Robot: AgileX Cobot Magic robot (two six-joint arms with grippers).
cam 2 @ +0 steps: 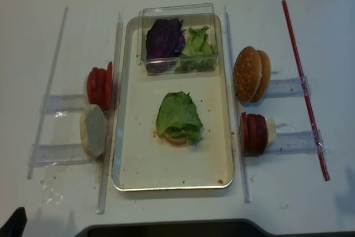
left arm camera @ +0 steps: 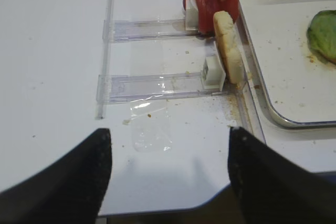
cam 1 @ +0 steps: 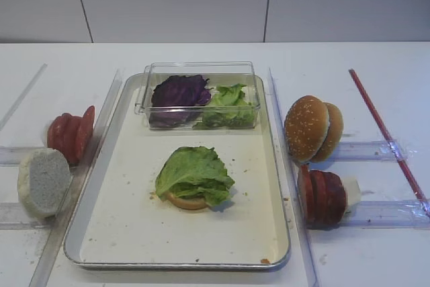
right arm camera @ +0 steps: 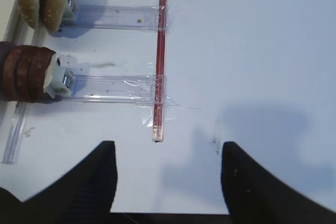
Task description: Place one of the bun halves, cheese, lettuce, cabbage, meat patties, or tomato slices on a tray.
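Only a dark fingertip shows at the bottom-left corner of one of the two overhead views; otherwise only the wrist cameras catch the grippers, and each shows just two dark, rounded fingertips cut off by the bottom edge. The right gripper [right arm camera: 167,182] stands wide open over bare white table, holding nothing; the left gripper [left arm camera: 168,174] is likewise spread apart and empty.

The ruffled green lettuce [cam 1: 195,174] lies mid-tray, draped over a bun half [cam 1: 186,201] so that only a golden sliver of bread peeks out below it. The tray [cam 1: 276,166] is shallow metal with rounded corners and a crumb-speckled cream floor. At its far end sits a clear plastic box [cam 1: 199,95] holding crinkled purple cabbage [cam 1: 179,92] and more green leaves [cam 1: 230,102], blurred through the walls.

Left of the tray, glossy tomato slices [cam 1: 70,134] stand on edge above a pale, porous bun half [cam 1: 43,181]. On the right, sesame-seeded buns [cam 1: 312,128] lean in a clear holder, with dark meat patties [cam 1: 322,197] stacked on edge nearer the camera. A thin red rod [cam 1: 386,136] is taped across the clear rails.
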